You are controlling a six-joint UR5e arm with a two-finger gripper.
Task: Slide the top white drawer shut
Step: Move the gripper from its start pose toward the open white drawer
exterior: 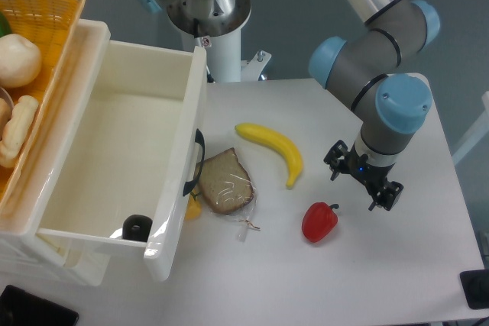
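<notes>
Top white drawer (130, 143) pulled out far left of the jaws; bread slice (224, 182) beside its handle, banana (273, 150) left of jaws, pepper (319, 221) just lower-left, all on desk (397, 280).

Yellow woven basket (53, 5) cut off at left edge; pincer (364, 183) jaws' state unclear

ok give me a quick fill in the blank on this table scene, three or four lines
1. The top cream-white glossy plastic drawer is pulled ____.
2. The curved yellow plastic banana lies between the bagged slice of brown bread and the ____ toy pepper.
3. The small round object in the drawer's near corner is ____ in colour.
4. The robot gripper holds ____.

Missing words: open; red; black; nothing
</notes>
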